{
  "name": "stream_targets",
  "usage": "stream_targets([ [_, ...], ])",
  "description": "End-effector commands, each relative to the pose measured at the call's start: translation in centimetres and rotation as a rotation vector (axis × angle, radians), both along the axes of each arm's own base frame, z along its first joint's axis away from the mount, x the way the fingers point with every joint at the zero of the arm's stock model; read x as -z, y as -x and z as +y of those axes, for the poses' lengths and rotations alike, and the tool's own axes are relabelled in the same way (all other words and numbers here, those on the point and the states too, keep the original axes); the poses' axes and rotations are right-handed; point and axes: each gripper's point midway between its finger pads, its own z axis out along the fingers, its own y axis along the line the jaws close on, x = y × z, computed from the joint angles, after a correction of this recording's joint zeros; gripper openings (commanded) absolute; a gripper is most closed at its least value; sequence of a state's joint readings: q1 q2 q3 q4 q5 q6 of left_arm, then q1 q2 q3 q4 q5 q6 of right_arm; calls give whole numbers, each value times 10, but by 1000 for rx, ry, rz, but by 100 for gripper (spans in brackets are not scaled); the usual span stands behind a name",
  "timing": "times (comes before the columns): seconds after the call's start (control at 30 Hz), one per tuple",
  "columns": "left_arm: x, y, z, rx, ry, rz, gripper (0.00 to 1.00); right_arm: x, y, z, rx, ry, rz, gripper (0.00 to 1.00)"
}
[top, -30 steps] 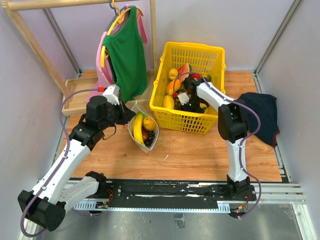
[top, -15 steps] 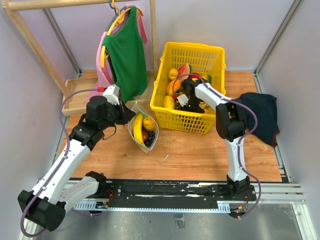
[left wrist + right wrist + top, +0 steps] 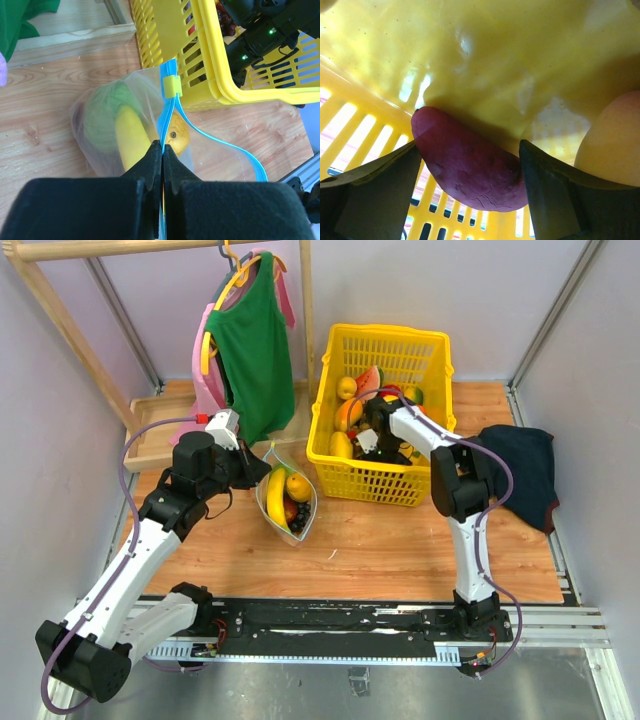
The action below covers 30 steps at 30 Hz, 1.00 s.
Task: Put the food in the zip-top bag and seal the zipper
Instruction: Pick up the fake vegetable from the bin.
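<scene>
Zip-top bag (image 3: 287,502), seen from above, stands mouth-up on the table (image 3: 400,540) beside the yellow basket (image 3: 390,332). On the left wrist camera, the left gripper (image 3: 162,150) pinches the zipper (image 3: 170,107) tight, steadying the bag holding the banana (image 3: 131,140) and the green melon (image 3: 102,115). On the right wrist camera, the right gripper (image 3: 468,152) is spread wide around a reddish-brown piece (image 3: 470,175) in the basket, likely to lift it.

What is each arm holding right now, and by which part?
Left fingers pinch the zip-top bag by its zipper. Right fingers straddle a reddish food piece in the basket; grip unclear.
</scene>
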<state>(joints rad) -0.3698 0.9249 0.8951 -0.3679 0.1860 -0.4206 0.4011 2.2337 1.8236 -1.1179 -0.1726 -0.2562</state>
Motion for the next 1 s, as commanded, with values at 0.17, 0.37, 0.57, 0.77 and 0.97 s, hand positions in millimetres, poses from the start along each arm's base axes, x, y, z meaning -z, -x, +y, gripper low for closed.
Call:
stream_targets([
  [0.17,-9,-3,-4,13,23,-38,1,25,-6,-18,91,79,23,58],
  [0.37,-8,-3,-4,12,22,-37,1,-4,-22,-1,154,-14,-81,42],
  [0.57,-9,-3,-4,13,23,-39,0,-45,-38,9,200,-88,-208,30],
  [0.77,-10,-3,-4,12,23,-41,0,-69,-48,18,234,-155,-286,26],
  [0.97,-9,-3,-4,10,24,-40,1,-118,-55,29,321,-276,-428,26],
])
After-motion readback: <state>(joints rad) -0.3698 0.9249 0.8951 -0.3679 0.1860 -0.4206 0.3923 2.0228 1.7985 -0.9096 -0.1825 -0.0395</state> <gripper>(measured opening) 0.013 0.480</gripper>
